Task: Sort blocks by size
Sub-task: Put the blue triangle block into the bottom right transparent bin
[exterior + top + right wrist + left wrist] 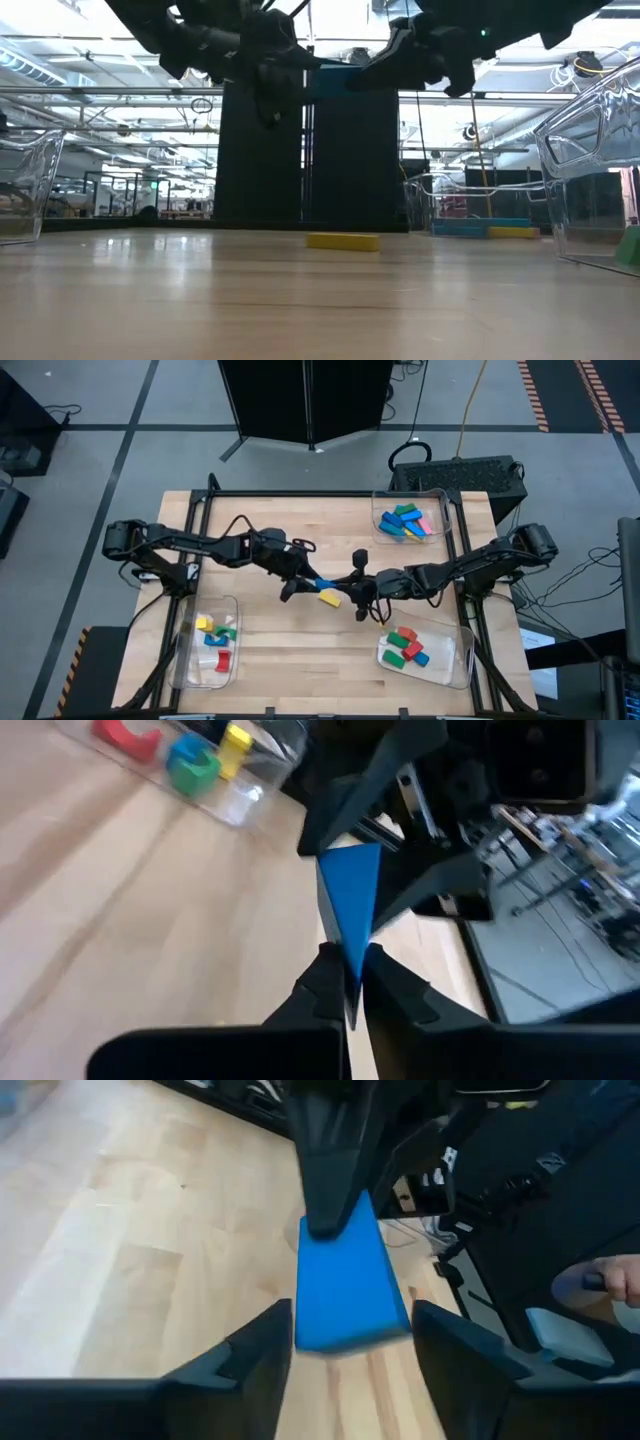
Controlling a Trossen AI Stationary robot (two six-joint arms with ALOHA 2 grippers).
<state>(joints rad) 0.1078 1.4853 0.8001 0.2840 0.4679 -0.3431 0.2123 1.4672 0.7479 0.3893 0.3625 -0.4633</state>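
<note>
Blue wedge-shaped block (345,1285) clamped in right end effector (345,982), left end effector (350,1345) apart.

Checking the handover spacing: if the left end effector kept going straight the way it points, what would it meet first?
The blue wedge-shaped block between its open fingers, then, probably, the right end effector shut on that block's far end; the depth between them is unclear.
</note>
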